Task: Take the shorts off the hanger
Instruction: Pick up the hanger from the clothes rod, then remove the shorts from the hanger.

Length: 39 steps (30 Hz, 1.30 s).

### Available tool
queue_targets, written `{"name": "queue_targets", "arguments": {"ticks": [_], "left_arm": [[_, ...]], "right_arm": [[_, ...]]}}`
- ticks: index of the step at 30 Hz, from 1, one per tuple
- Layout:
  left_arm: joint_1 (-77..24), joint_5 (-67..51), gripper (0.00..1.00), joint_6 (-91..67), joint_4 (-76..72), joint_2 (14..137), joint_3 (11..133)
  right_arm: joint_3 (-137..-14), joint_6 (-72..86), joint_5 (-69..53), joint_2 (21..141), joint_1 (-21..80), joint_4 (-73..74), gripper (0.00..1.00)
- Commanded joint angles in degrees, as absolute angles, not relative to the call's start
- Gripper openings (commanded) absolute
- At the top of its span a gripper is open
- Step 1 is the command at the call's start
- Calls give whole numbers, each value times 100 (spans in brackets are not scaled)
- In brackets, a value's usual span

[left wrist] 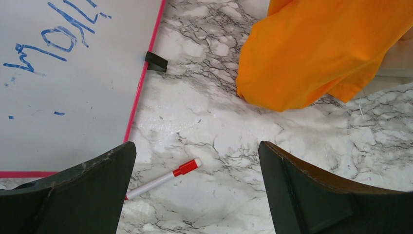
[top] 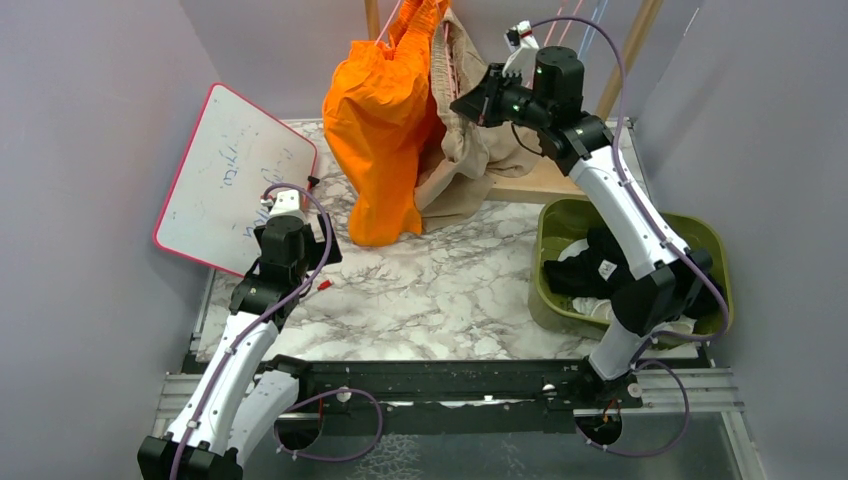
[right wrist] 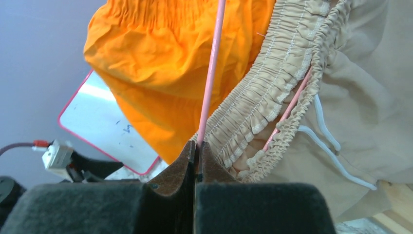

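Hanger (right wrist: 214, 63) top is cropped; right end effector (right wrist: 197, 146) pinches its pink wire, left end effector (left wrist: 196, 146) gapes.

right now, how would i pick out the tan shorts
Look to the back of the marble table, where two pairs hang. The tan shorts hang just right of the orange shorts. They are the dull beige pair with a white drawstring.
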<state>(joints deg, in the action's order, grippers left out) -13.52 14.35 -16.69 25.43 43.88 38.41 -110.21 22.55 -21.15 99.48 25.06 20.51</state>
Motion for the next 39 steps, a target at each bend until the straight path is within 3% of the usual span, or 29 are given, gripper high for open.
{"name": "queue_targets", "arguments": {"ticks": [1,15,24,30,36,39], "left_arm": [[-1362,1319,99,-1670,2469,4391,3868],[-1361,1302,99,-1679,2461,4320,3876],[-1358,1049,98,-1684,2317,4121,3849],[-1358,-337,97,-1963,1848,3762,3625],[-1455,-3228,94,-3457,421,4306,3339],[-2251,-2981,92,-3595,61,4571,3226]], "right_arm": [[-10408,2549,-2852,9375,2522,1170,1],[-6635,4019,-4287,7529,2522,-1080,1],[-4603,3678,-4386,6217,2530,-584,1],[-3716,3823,-4437,6164,2531,-830,1],[-3096,4453,-4416,6705,2538,-1910,1],[-3049,4552,-4529,7065,2544,-2206,1]]}}
